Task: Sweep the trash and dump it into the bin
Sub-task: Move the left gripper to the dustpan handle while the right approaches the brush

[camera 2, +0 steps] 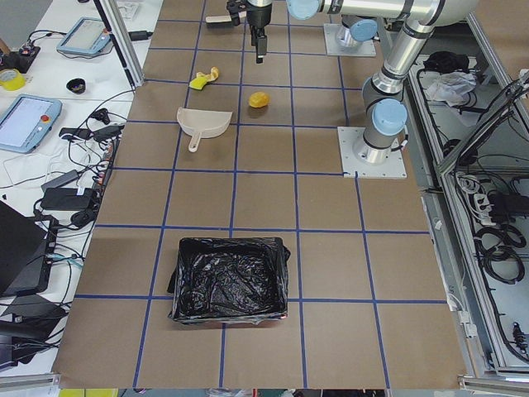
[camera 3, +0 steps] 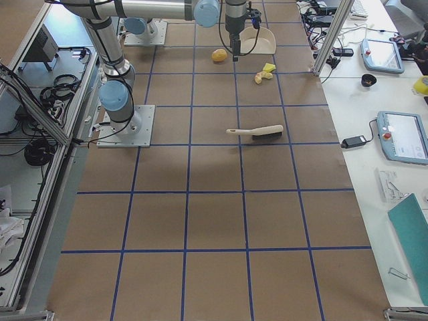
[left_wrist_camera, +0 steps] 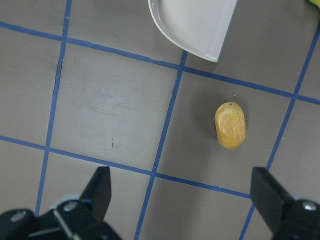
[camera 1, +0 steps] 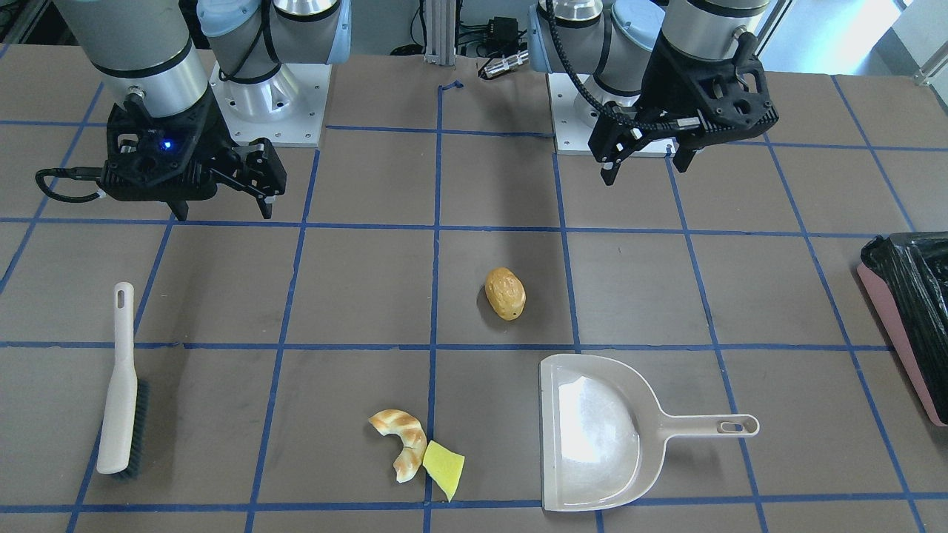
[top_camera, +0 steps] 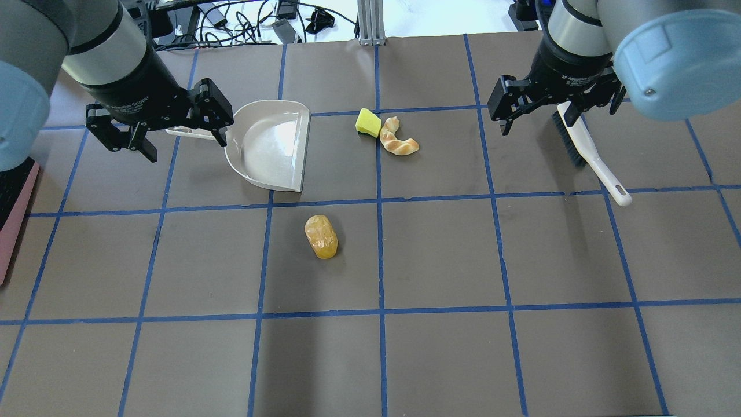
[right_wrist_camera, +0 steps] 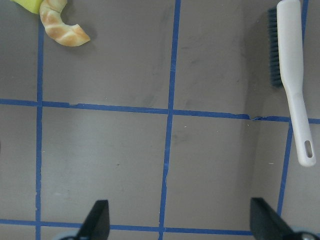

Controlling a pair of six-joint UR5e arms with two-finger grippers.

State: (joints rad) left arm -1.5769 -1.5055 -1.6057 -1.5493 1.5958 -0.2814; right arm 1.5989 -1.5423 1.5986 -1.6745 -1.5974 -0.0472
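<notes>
The trash lies on the table: a brown potato-like lump [camera 1: 505, 294] [top_camera: 321, 236] [left_wrist_camera: 230, 126], a curved golden bread piece [camera 1: 401, 440] [top_camera: 399, 142] [right_wrist_camera: 62, 30] and a yellow-green sponge wedge [camera 1: 444, 468] [top_camera: 368, 122] touching the bread. The bin [camera 1: 915, 311] [camera 2: 231, 281], pink-sided with a black bag, stands at the table's end on my left. My left gripper [top_camera: 185, 147] [camera 1: 644, 166] [left_wrist_camera: 182, 200] is open and empty, high above bare table near the potato-like lump. My right gripper [top_camera: 535, 121] [camera 1: 222, 211] [right_wrist_camera: 180, 222] is open and empty, beside the brush [top_camera: 590, 153].
The dustpan [camera 1: 596, 433] lies flat, its open mouth towards the bread and sponge. The white-handled brush [camera 1: 122, 385] [right_wrist_camera: 292, 75] lies on its side on my right. Blue tape lines grid the brown table [top_camera: 440, 255]. Cables lie beyond the far edge.
</notes>
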